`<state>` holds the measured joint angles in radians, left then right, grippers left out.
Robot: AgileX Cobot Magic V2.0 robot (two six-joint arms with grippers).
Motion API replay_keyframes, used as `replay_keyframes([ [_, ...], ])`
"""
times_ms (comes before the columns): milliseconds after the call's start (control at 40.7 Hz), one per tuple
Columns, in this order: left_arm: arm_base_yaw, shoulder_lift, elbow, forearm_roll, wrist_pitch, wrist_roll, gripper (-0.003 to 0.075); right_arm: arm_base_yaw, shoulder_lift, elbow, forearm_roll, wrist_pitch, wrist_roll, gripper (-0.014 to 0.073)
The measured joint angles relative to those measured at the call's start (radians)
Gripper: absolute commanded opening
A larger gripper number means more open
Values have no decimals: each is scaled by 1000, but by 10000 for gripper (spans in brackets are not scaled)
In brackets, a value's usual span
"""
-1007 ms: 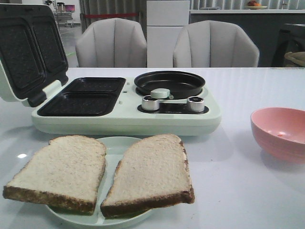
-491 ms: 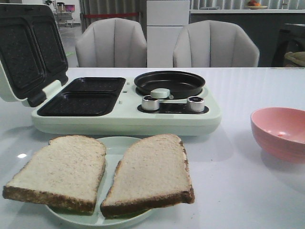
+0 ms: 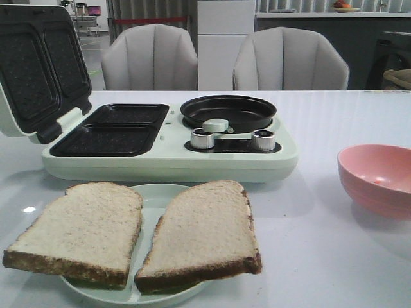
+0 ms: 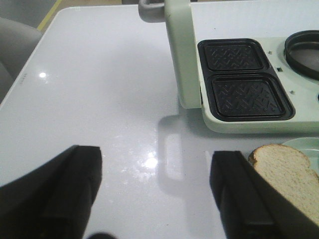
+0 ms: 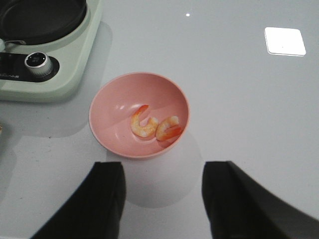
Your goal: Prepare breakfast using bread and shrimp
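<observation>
Two slices of bread lie side by side on a pale green plate at the table's front. Two curled orange-and-white shrimp rest in a pink bowl, which also shows at the right in the front view as the pink bowl. My left gripper hangs open above bare table, a corner of the bread beside one finger. My right gripper is open just short of the bowl, nothing between its fingers. Neither arm shows in the front view.
A mint-green breakfast maker stands behind the plate, its lid open to the left over two dark grill wells. A round black pan and two knobs sit on its right half. Two grey chairs stand beyond the table.
</observation>
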<state>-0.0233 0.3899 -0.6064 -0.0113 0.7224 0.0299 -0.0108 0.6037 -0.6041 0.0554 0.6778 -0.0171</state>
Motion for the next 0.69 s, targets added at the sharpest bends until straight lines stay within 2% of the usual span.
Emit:
replay_keyframes([
  [123, -43, 22, 0, 0, 0, 68, 531, 0, 5, 0, 0, -1, 0, 492],
  [221, -140, 59, 0, 0, -4, 136, 531, 0, 5, 0, 0, -4, 0, 492],
  [418, -432, 167, 24, 83, -5, 223, 531, 0, 5, 0, 0, -4, 0, 492],
  [688, -801, 292, 174, 369, -67, 213, 531, 0, 5, 0, 0, -4, 0, 492],
])
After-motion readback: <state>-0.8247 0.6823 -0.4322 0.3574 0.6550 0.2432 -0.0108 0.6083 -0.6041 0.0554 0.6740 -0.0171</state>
